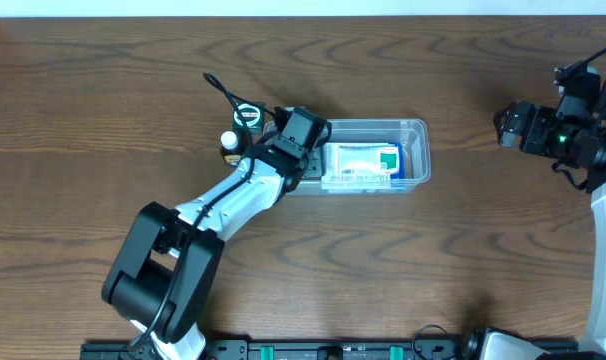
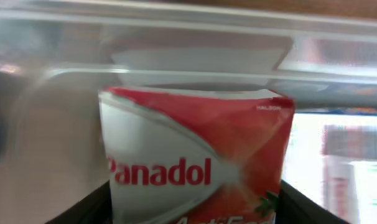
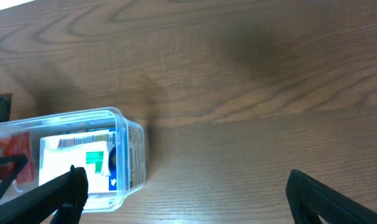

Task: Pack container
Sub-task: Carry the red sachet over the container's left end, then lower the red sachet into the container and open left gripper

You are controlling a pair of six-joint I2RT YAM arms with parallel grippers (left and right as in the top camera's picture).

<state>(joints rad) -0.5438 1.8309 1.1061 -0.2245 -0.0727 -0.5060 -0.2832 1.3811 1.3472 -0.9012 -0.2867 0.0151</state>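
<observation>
The clear plastic container lies at the table's middle, long side left to right. A blue, white and green carton lies inside its right half. My left gripper is over the container's left end, opening around a red-and-white Panadol box. In the left wrist view the box stands between the fingers, with the container's clear wall just beyond it. My right gripper is far right, open and empty. Its view shows the container and the carton.
A small bottle with a white cap and a dark green box with a round white label sit just left of the container, beside my left arm. Bare brown wood lies between the container and my right gripper.
</observation>
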